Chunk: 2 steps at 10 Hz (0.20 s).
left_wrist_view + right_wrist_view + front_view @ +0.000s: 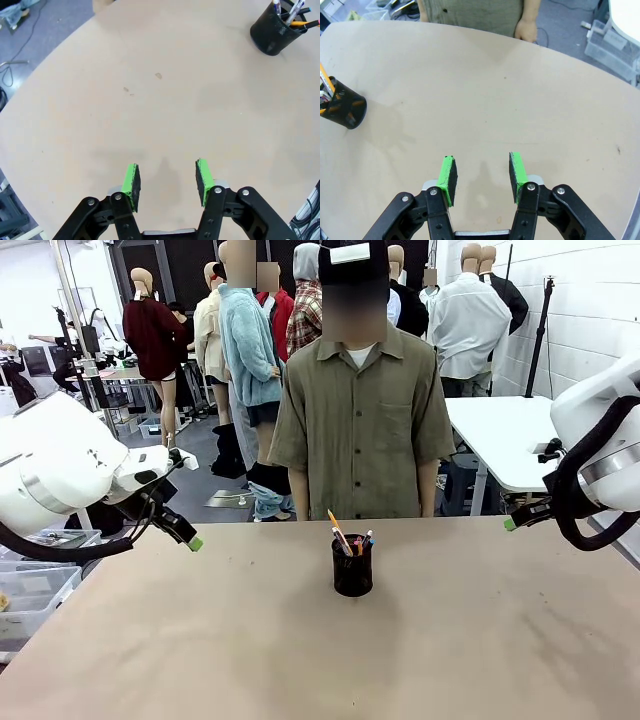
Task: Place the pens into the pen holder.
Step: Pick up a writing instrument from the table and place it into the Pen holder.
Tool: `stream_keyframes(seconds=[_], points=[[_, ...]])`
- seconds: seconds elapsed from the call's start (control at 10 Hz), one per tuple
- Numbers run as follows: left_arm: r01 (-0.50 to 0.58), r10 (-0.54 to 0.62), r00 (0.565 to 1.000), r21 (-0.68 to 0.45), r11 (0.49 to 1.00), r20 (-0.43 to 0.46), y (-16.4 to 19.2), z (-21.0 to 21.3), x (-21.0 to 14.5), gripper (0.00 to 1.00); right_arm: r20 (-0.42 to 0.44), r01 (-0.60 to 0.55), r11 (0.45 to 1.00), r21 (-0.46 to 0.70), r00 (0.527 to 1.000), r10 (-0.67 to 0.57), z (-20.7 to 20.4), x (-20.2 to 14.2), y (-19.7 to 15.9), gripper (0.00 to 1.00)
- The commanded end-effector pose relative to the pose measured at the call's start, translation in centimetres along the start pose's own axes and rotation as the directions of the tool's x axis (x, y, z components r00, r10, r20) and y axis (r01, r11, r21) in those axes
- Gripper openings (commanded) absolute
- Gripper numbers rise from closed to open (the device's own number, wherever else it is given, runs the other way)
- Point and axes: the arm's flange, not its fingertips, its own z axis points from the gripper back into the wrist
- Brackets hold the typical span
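The black mesh pen holder (352, 567) stands upright near the table's far middle, in front of the person. Several pens (342, 536) stick out of its top, an orange one leaning left highest. In the left wrist view the pen holder (273, 31) sits at the top right with pens (295, 12) in it; in the right wrist view the pen holder (343, 107) is at the left edge. My left gripper (190, 540) hangs open above the table's left side, its open fingers seen here too (167, 181). My right gripper (480, 175) is open over bare table at the right, a green pad (510, 524) showing.
A person in an olive shirt stands at the far edge, a hand (525, 31) hanging by the table rim. Clear plastic bins (30, 590) sit off the table's left side. A white table (500, 435) stands behind at the right.
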Motion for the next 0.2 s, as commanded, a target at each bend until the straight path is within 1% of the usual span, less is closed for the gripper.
stream_keyframes(seconds=[0.0, 0.1], points=[[0.018, -0.018, 1.0, 0.001, 1.0, 0.02, 0.25, -0.36, -0.13, 0.6, 0.01, -0.011, 1.0, 0.012, 1.0, 0.011, -0.05, -0.08, -0.06, 0.55], [0.018, -0.018, 1.0, 0.001, 1.0, 0.02, 0.25, -0.36, -0.13, 0.6, 0.01, -0.011, 1.0, 0.012, 1.0, 0.011, -0.05, -0.08, -0.06, 0.55]])
